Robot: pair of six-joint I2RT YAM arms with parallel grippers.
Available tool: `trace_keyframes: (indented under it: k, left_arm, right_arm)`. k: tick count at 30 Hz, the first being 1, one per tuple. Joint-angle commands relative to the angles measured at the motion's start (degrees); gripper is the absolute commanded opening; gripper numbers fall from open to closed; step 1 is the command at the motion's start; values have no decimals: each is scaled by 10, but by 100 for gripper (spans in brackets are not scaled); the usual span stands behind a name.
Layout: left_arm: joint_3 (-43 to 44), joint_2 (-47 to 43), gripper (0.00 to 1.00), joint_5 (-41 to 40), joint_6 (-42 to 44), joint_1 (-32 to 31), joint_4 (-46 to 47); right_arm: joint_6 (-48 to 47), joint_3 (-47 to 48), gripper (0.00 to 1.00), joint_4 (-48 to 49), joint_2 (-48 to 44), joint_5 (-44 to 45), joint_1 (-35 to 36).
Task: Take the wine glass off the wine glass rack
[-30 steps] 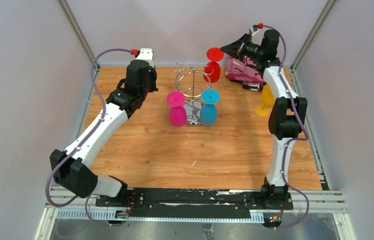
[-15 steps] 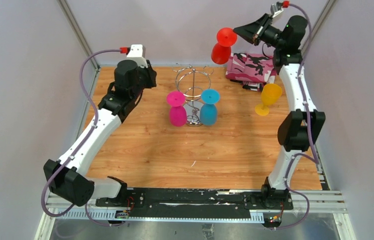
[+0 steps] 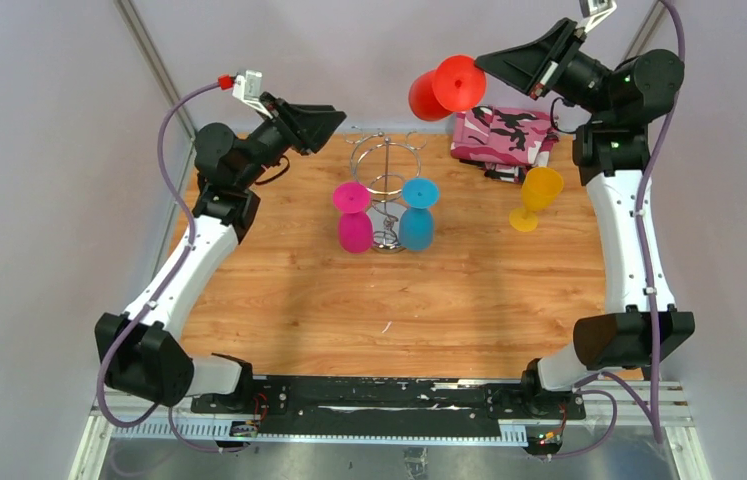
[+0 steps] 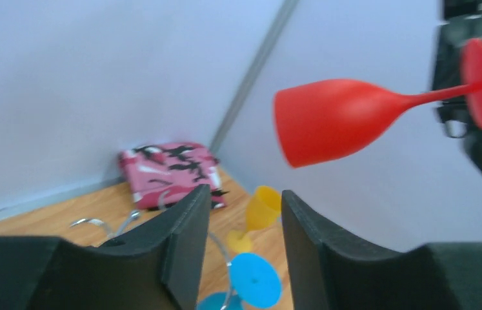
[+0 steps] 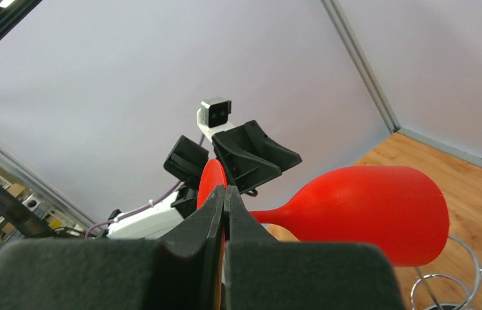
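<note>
My right gripper (image 3: 481, 68) (image 5: 225, 191) is shut on the round foot of a red wine glass (image 3: 441, 88) (image 5: 380, 213). It holds the glass sideways, high in the air behind and to the right of the wine glass rack (image 3: 386, 180). The rack is chrome wire and carries a pink glass (image 3: 354, 220) and a blue glass (image 3: 417, 218), both hanging upside down. My left gripper (image 3: 335, 118) (image 4: 244, 194) hovers above the table, left of the rack's top, open with nothing between its fingers. In the left wrist view the red wine glass (image 4: 335, 119) floats ahead of it.
A yellow glass (image 3: 534, 195) (image 4: 261, 210) stands on the wooden table to the right of the rack. A folded pink camouflage cloth (image 3: 504, 135) (image 4: 170, 171) lies at the back right. Grey walls close in the table on three sides.
The right arm has lifted the red glass up and to the right, away from the rack. The left arm has risen and swung its gripper toward the rack, and its jaws have opened.
</note>
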Motion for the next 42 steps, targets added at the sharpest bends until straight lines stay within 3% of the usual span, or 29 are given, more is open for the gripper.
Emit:
trace_keyframes:
  k: [1, 5, 6, 8, 17, 42]
  left_arm:
    - [-40, 41, 55, 146, -189, 15, 338]
    - [-32, 137, 62, 180, -418, 36, 648]
    - [-19, 164, 63, 185, -473, 40, 687]
    - [8, 202, 63, 191, -510, 43, 692]
    - [32, 263, 64, 186, -522, 42, 692]
    - [-64, 173, 64, 202, -511, -18, 692]
  right_arm:
    - [6, -17, 0, 24, -26, -18, 28]
    - [0, -8, 0, 16, -40, -18, 51]
    - [-2, -5, 0, 13, -42, -18, 57]
    - [-3, -3, 0, 10, -45, -18, 72]
    - [-30, 2, 0, -7, -52, -7, 126]
    - [-14, 18, 0, 39, 9, 12, 180]
